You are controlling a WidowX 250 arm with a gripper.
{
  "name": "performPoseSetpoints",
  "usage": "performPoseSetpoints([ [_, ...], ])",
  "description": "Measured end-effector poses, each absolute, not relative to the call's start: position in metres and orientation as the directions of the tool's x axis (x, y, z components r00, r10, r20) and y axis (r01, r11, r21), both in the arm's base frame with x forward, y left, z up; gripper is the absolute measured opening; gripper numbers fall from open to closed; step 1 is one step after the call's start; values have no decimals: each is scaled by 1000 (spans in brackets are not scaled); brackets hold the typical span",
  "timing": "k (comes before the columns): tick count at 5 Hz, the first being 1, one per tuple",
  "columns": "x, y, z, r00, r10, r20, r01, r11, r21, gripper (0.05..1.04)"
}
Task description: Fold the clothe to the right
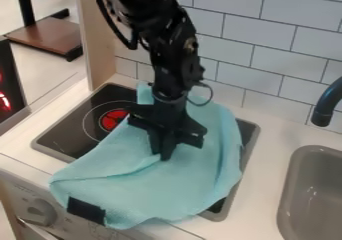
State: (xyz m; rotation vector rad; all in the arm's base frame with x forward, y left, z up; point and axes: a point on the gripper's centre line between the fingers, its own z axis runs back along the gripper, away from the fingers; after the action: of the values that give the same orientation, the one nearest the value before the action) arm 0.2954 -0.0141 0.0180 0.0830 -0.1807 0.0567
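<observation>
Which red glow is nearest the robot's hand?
The glow on the stove, right beside the cloth; the other glow is farther off, at the view's left edge.

From here, the arm [175, 44] is black and chunky-jointed, with a dark cable [102, 11] curving alongside and a broad hand [161, 155].

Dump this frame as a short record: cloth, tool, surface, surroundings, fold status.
cloth: light blue-green, draped over the stovetop and past its front edge
cloth_detail: crease running from the picture-left corner toward the tool; dark rectangular patch at the front-left edge
tool: black, pointing down at the cloth's middle
grasp: cannot confirm
burner: red centre visible beside the cloth's left edge
surroundings: sink and dark faucet at picture right, tiled wall behind
fold_status: looks unfinished; cloth mostly spread
</observation>
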Motion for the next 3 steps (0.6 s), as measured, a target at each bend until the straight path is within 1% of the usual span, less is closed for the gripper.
performPoseSetpoints([
  [1, 298, -17, 16, 981, 29, 194, -47, 995, 88, 66],
  [2, 298, -17, 21, 979, 51, 197, -60, 997, 43, 213],
  [3, 292, -14, 27, 981, 65, 185, -73, 997, 39, 464],
])
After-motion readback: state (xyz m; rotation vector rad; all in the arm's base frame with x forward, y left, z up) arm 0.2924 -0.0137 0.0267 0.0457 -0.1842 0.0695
